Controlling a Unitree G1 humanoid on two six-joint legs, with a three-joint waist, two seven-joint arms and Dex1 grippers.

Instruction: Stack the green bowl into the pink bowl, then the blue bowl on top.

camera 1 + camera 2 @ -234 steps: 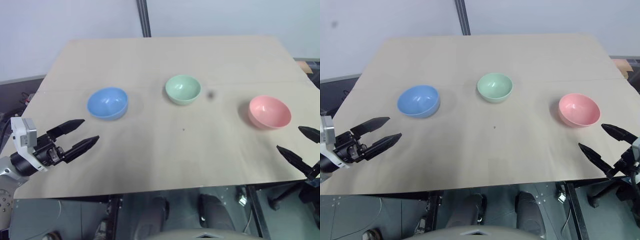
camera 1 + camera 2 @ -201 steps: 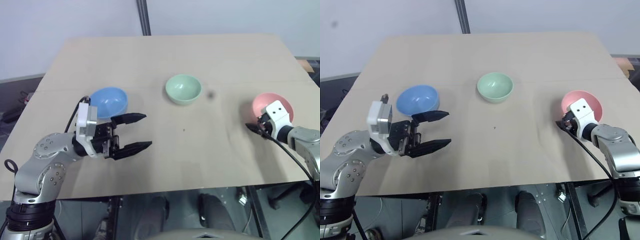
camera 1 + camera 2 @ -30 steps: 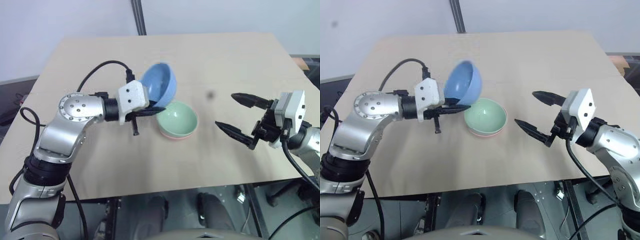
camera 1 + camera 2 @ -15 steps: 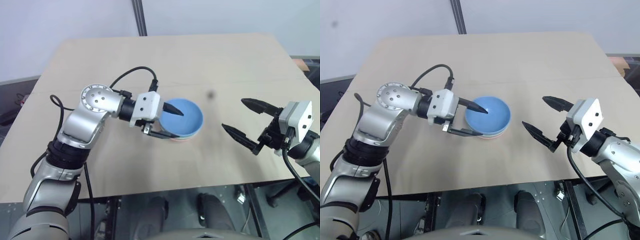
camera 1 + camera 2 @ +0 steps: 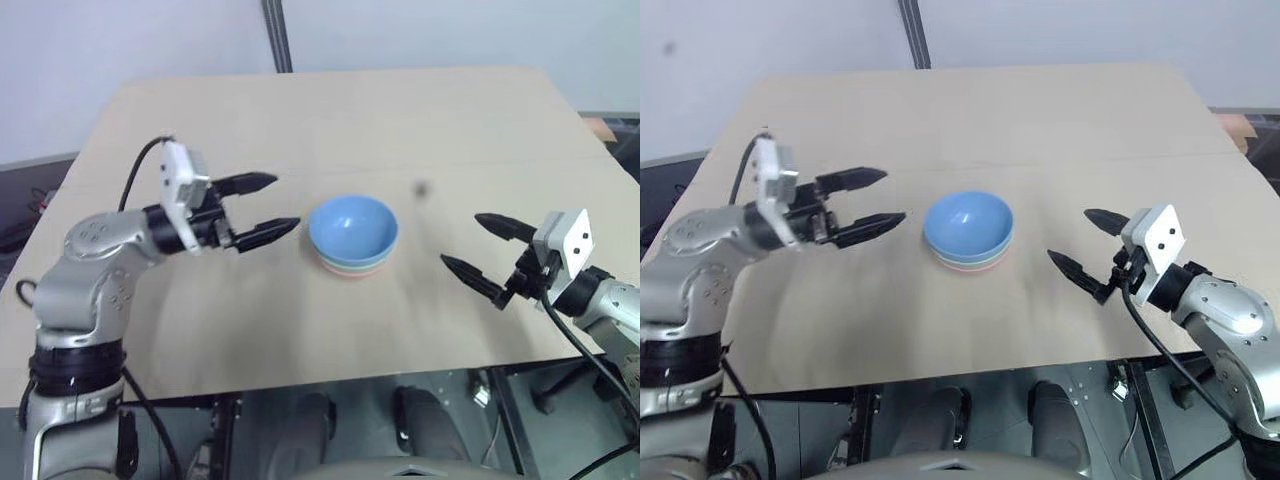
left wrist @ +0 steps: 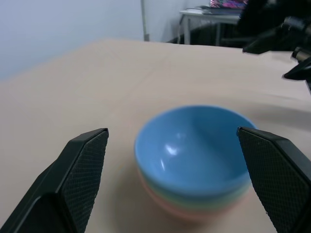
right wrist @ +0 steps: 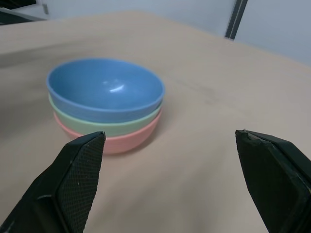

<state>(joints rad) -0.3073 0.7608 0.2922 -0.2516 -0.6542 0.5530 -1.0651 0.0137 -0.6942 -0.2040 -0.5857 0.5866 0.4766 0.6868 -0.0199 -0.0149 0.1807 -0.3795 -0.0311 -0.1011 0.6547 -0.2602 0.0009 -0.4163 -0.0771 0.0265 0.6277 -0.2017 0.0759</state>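
Three bowls, one of each colour, nested in a single stack at frame centre on the table [image 5: 450, 120]: blue bowl [image 5: 352, 226] on top, green bowl [image 7: 114, 125] beneath, pink bowl [image 7: 124, 141] lowest. Round, so no long axis. Two end effectors flanking, both clear of the stack: left end effector [image 5: 262, 205] just beside at centre-left, fingers spread, empty; right end effector [image 5: 482, 255] farther off at lower right, likewise spread and empty.

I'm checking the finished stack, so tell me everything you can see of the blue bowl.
The blue bowl is small, round, smooth and plain light sky-blue, with a slight gloss like plastic. It sits upright and empty, nested in the green bowl, which sits in the pink bowl near the middle of the table. Only the green bowl touches it. The left gripper and right gripper stand open, clear of it on either side.
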